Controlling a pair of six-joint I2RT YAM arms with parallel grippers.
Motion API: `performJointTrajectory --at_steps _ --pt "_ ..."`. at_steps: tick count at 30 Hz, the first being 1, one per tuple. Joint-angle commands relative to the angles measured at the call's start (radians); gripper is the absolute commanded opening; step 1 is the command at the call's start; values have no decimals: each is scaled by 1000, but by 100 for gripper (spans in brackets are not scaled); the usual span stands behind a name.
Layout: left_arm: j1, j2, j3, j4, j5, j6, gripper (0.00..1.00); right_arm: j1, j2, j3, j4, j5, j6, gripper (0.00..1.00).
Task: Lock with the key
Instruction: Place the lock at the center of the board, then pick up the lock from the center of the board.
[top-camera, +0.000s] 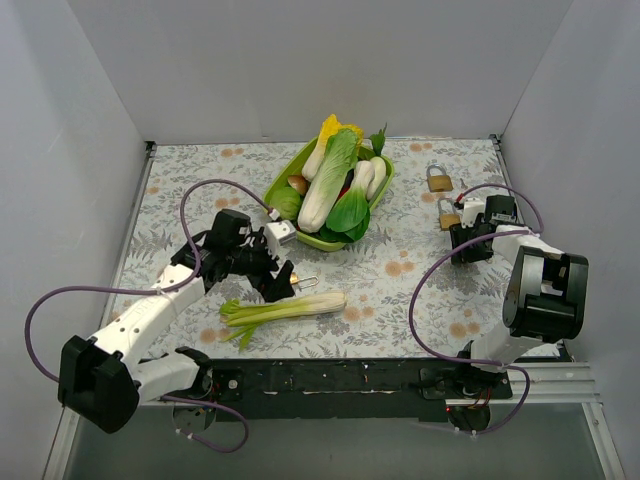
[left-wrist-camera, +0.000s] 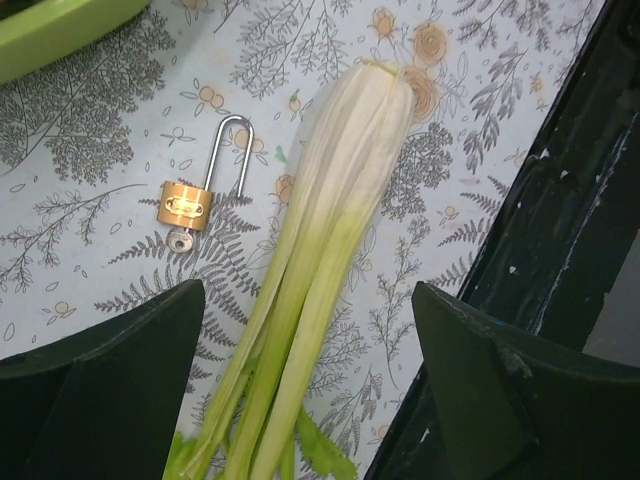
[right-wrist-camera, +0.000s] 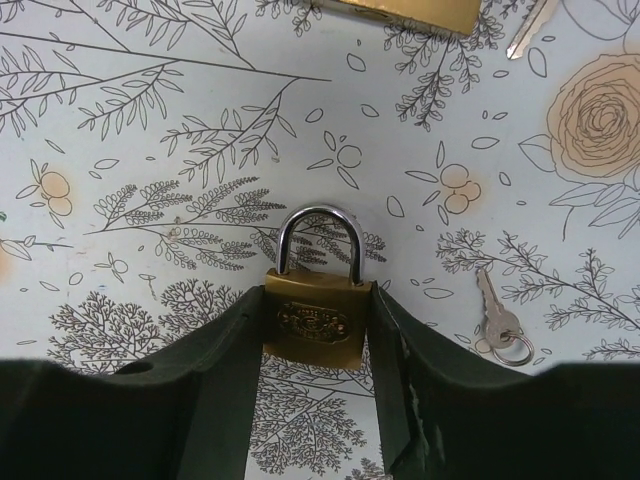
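Note:
A small brass padlock (right-wrist-camera: 313, 320) with its shackle closed lies on the floral cloth, and my right gripper (right-wrist-camera: 315, 300) is opening around its body; in the top view the padlock (top-camera: 449, 215) and right gripper (top-camera: 456, 233) are at the right. A loose silver key (right-wrist-camera: 497, 318) on a ring lies just right of it. My left gripper (left-wrist-camera: 310, 400) is open over a celery stalk (left-wrist-camera: 320, 250). A long-shackle brass padlock (left-wrist-camera: 188, 203), with something silver at its keyhole, lies to the left; it also shows in the top view (top-camera: 304, 284) by the left gripper (top-camera: 283, 281).
A green tray (top-camera: 385, 195) of vegetables stands at the back centre. Another brass padlock (top-camera: 438, 179) lies behind the right gripper; its edge (right-wrist-camera: 400, 8) and a second key (right-wrist-camera: 527, 28) show in the right wrist view. The black front rail (left-wrist-camera: 560, 230) lies beside the celery (top-camera: 290, 308).

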Motion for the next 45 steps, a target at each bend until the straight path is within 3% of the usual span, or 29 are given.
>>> performJointTrajectory --at_steps 1,13,28,45 --pt "3 -36 -51 29 -44 107 82 -7 10 42 30 -5 -10 55" --pt "-5 73 -133 244 -125 189 61 -7 -34 100 -40 -27 -12 84" --pt "-26 278 -133 373 -114 333 63 12 -226 180 -165 -199 -27 95" --pt "-63 449 -76 416 -174 385 58 13 -314 197 -208 -274 -29 97"
